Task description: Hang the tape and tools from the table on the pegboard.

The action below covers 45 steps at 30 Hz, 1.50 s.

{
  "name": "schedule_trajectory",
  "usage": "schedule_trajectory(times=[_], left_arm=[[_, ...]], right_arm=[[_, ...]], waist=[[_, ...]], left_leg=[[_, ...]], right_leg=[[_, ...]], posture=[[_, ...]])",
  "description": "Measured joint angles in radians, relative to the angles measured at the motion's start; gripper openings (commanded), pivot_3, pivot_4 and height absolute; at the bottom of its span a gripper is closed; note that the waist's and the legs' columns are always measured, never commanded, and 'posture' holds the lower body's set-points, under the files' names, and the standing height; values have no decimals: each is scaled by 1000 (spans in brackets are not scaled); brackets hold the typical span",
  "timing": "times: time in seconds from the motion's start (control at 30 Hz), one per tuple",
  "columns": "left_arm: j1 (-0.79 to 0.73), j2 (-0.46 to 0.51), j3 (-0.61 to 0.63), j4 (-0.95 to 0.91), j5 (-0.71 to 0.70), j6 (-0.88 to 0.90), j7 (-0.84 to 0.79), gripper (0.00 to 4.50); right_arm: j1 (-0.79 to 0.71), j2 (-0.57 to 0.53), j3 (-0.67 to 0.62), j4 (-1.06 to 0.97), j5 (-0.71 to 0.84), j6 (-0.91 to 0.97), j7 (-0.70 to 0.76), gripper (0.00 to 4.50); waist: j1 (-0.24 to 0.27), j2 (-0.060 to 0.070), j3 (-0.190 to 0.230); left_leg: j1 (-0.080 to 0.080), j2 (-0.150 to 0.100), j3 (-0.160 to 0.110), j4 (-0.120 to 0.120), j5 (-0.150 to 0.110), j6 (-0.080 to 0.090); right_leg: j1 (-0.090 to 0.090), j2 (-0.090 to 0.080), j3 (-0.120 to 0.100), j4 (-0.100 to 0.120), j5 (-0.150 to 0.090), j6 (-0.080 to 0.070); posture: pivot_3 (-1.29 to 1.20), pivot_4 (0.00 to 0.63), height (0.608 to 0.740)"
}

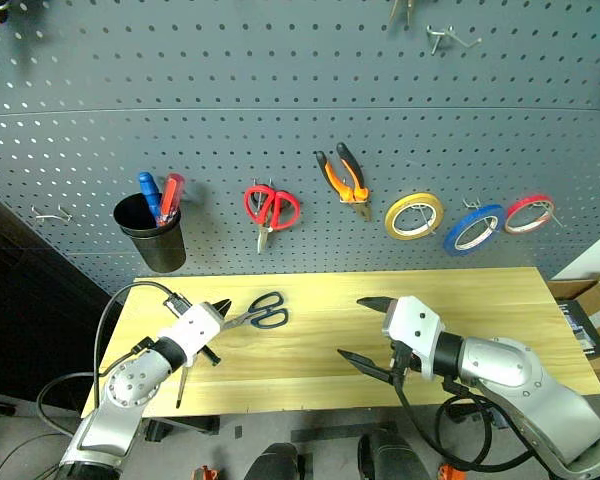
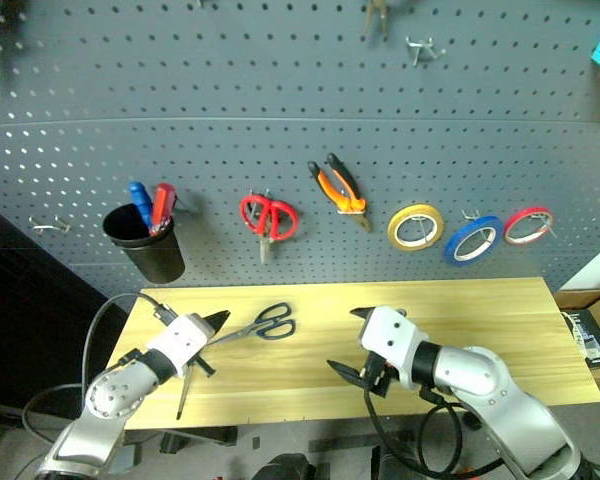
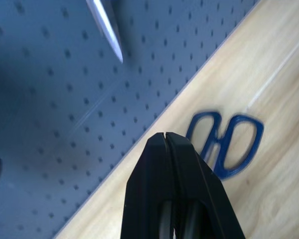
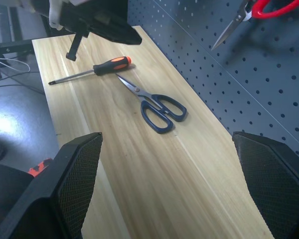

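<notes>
The dark-blue-handled scissors point(image 1: 263, 311) lie flat on the light wood table point(image 1: 500, 310), left of the middle. Beside their blade tips lies the slim orange-and-black screwdriver point(image 4: 97, 68). My left gripper point(image 1: 223, 305) hovers over the blade end of the scissors, shut with nothing between its fingers point(image 3: 164, 149). My right gripper point(image 1: 365, 330) hangs open and empty over the middle of the table. On the grey pegboard point(image 1: 280, 90) hang the blue tape point(image 1: 473, 228) and orange-and-black pliers point(image 1: 345, 180).
A black cup point(image 1: 152, 232) with blue and red handles, red scissors point(image 1: 270, 210), yellow tape point(image 1: 414, 215) and red tape point(image 1: 529, 214) also hang on the board. Bare hooks point(image 1: 52, 213) sit at far left and top right. A cardboard box point(image 1: 590, 310) stands off the table's right end.
</notes>
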Motion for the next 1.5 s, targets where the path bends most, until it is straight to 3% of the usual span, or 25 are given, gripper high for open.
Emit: schedule_trajectory(times=[0.2, 0.47, 0.67, 0.93, 1.5], left_arm=[[-163, 12, -104, 100, 14, 129, -169, 2057], [-346, 29, -159, 278, 18, 111, -351, 4474], [-461, 46, -200, 446, 72, 88, -396, 4474], [-597, -25, -253, 632, 111, 179, -436, 4474], [-697, -61, -302, 973, 216, 109, -397, 4474]], right_arm=[[-10, 5, -3, -1, 7, 50, -1, 4500], [-15, 40, -26, -40, 69, 211, -25, 4500], [-37, 43, -32, -71, 127, 298, -24, 4500], [-109, 77, -32, -84, 176, 357, -38, 4500], [-137, 74, -32, -92, 214, 409, -67, 4500]], waist=[[-1, -1, 0], [-12, -1, 0], [-19, -1, 0], [-26, -2, -1], [-28, -2, -1]], left_leg=[[-1, 0, -1, 1, 0, 0], [-1, 0, 0, 1, 0, 0], [-1, -1, 0, 1, 0, 0], [-2, -1, 0, 2, 0, 0], [-2, -1, 0, 3, 0, 1]], right_leg=[[-1, 0, 0, 0, 0, 0], [-2, 0, 0, 0, 0, 0], [-1, 0, 0, 1, 0, 0], [-3, 0, 0, 1, 0, 0], [-3, -1, 0, 2, 0, 0]], posture=[[-4, 150, 740], [-14, 150, 740], [-7, 148, 740], [-30, 153, 740], [-34, 159, 740]])
